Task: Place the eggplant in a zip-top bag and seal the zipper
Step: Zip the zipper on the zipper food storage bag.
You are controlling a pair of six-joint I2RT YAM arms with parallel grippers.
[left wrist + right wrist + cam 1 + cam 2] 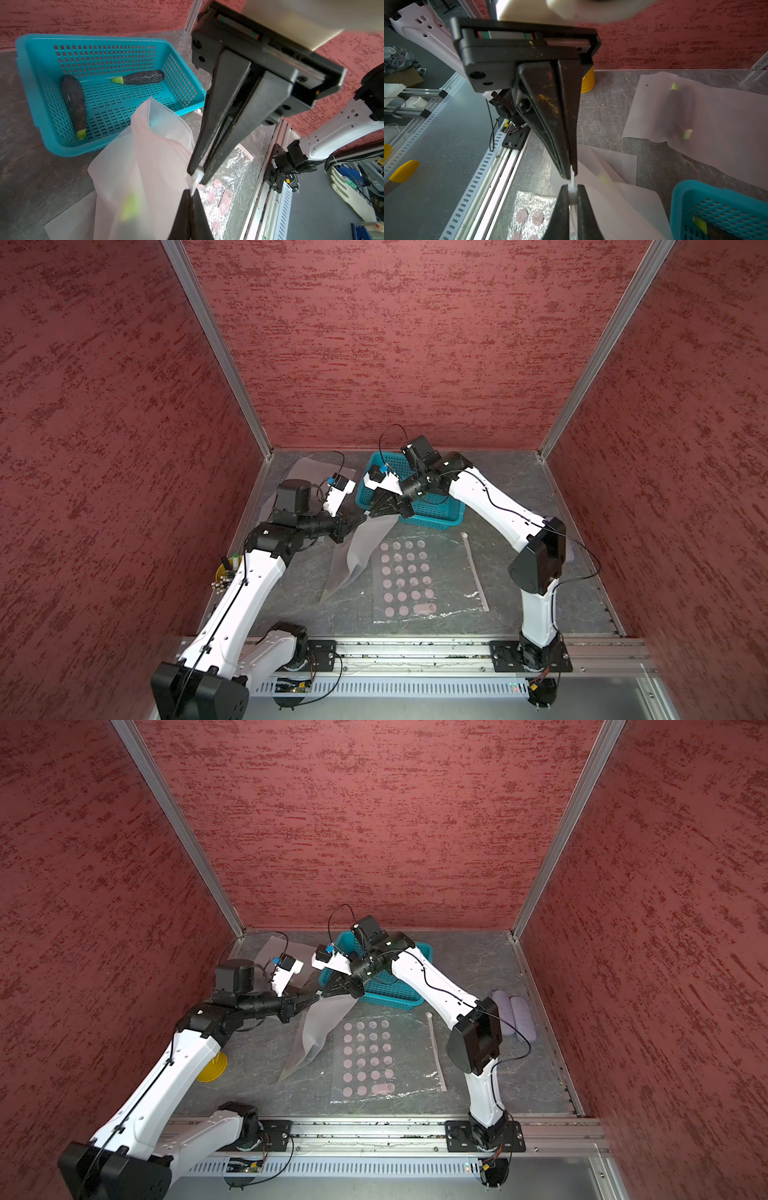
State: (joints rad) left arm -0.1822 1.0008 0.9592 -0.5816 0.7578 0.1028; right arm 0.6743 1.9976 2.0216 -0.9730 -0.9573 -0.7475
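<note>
The cell has red textured walls and a grey marble-patterned tabletop (299, 614). Above it, the left gripper (190, 190) and the right gripper (196, 172) meet tip to tip. Each presses its fingers together on the same corner of the frosted translucent zip-top bag (145, 166), at one end of its zipper strip. In the right wrist view the thin white edge is pinched between both pairs of fingers. In both top views the bag (359, 556) hangs down from this pinch, and its lower end lies on the table.

From the fingers, the zipper line runs away toward the teal perforated plastic basket (31, 87). The mouth gapes open along this line, so it is not sealed. Both grippers are equally near to the start of the zipper. I judge that one must hold the corner while the other slides along the strip.

The basket holds two dark purple eggplants with green stem ends, one (73, 104) along a side wall and another (143, 77) near the far wall. Through the held bag a blurred green patch (128, 205) shows low inside. It may be the stem of an eggplant already in, but I cannot make out a dark body. A second frosted bag (695, 116) lies flat on the table, well apart, with dark eggplants showing through it.
</note>
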